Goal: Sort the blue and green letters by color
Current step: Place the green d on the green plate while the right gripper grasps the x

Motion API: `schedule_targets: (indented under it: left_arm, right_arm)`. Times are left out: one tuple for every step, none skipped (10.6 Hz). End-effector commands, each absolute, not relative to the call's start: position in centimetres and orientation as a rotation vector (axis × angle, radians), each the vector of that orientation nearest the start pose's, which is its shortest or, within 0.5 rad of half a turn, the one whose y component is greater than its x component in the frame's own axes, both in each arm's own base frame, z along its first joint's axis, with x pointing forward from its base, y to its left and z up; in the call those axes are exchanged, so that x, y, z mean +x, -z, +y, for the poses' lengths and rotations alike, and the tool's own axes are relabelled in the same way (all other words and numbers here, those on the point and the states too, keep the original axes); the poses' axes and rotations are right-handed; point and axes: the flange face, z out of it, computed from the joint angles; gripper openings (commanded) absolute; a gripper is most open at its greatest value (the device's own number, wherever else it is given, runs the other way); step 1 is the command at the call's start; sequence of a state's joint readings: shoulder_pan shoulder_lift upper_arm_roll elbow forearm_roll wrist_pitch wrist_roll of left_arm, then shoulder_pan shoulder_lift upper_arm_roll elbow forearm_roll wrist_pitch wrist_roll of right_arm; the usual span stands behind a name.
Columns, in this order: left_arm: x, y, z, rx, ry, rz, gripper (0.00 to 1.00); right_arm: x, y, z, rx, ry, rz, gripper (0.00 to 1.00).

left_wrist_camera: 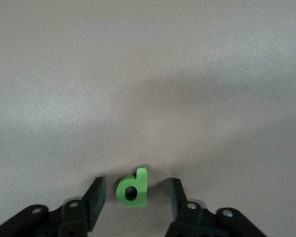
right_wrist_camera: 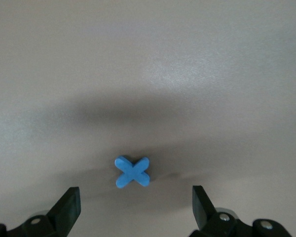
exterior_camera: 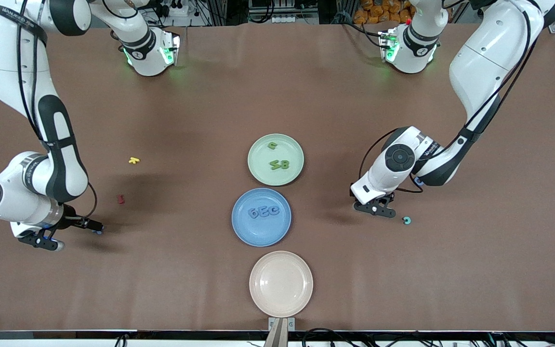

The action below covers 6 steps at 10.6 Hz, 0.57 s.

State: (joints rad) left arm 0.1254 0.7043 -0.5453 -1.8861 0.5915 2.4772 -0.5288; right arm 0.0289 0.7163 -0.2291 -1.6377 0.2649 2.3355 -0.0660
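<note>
My left pincer is low on the desk toward the left arm's end, half-closed around the green letter but not touching it yet; it looks light and stiff, so I'd pinch its flat sides. My right pincer gapes wide over the blue X, and in the front view both letters are mostly hidden.

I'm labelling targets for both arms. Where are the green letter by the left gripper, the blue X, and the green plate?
green letter (left_wrist_camera: 132,189): left wrist view, on its round bowl.
blue X (right_wrist_camera: 132,172): right wrist view, where its strokes cross.
green plate (exterior_camera: 259,169): front view, on its bare rim.
</note>
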Motion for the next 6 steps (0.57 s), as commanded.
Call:
schedule_targets:
  left_arm:
    - [58.4,-18.0,-25.0,-3.097,0.089,0.435,0.43]
    - [58.4,-18.0,-25.1,-3.097,0.091,0.439,0.29]
    - [58.4,-18.0,-25.1,-3.096,0.092,0.441,0.11]
    - [58.5,-18.1,-25.1,-3.096,0.096,0.442,0.07]
    - [58.6,-18.4,-25.1,-3.093,0.106,0.447,0.01]
    - [58.7,-18.9,-25.4,-3.085,0.123,0.463,0.00]
  right_arm:
    - [69.0,-19.7,-11.5,-3.047,0.027,0.431,1.00]
    - [69.0,-19.3,-11.6,-3.048,0.025,0.436,1.00]
    - [69.0,-18.7,-11.5,-3.051,0.016,0.434,1.00]
    - [69.0,-18.6,-11.5,-3.052,0.018,0.434,1.00]
    - [68.9,-18.4,-11.5,-3.052,0.020,0.437,1.00]
    - [69.0,-18.1,-11.6,-3.054,0.032,0.440,1.00]
